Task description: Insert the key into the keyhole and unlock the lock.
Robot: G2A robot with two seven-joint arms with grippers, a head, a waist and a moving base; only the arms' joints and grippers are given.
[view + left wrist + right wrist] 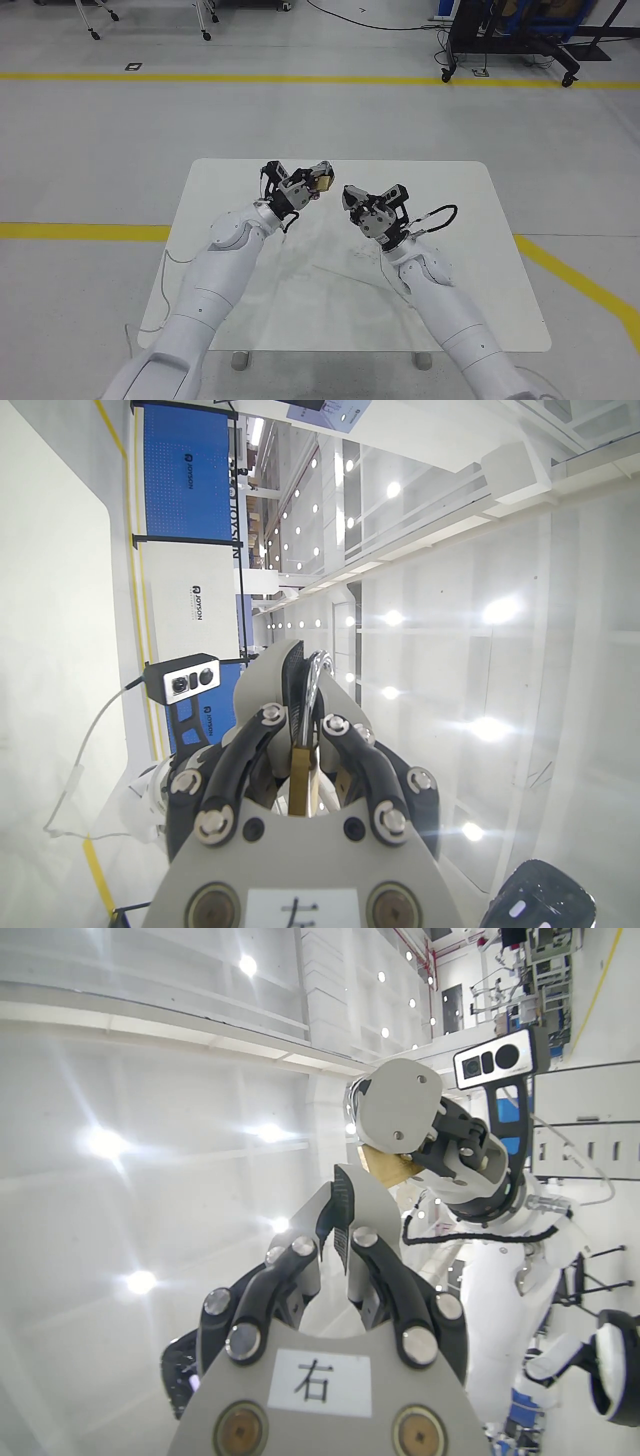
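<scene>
The left pincer [306, 672] is clamped on the brass padlock [300, 785]. Its pads grip the silver shackle [320, 665], and the brass body lies back toward the wrist. In the top view the lock is at the upper middle of the frame, held above the white counter [450, 210]. The right pincer [341, 1188] sits just to its right, close but apart, with its 2 fingers pressed together. I cannot tell whether a key is nipped between them.

The step in hand looks like lining up key and keyhole. To do it well, the left arm should keep the keyhole face turned toward the right pincer. The right should come in slowly along the keyhole's axis and twist only once fully seated. A skewed approach would likely jam, or swing the lock on its shackle.
</scene>
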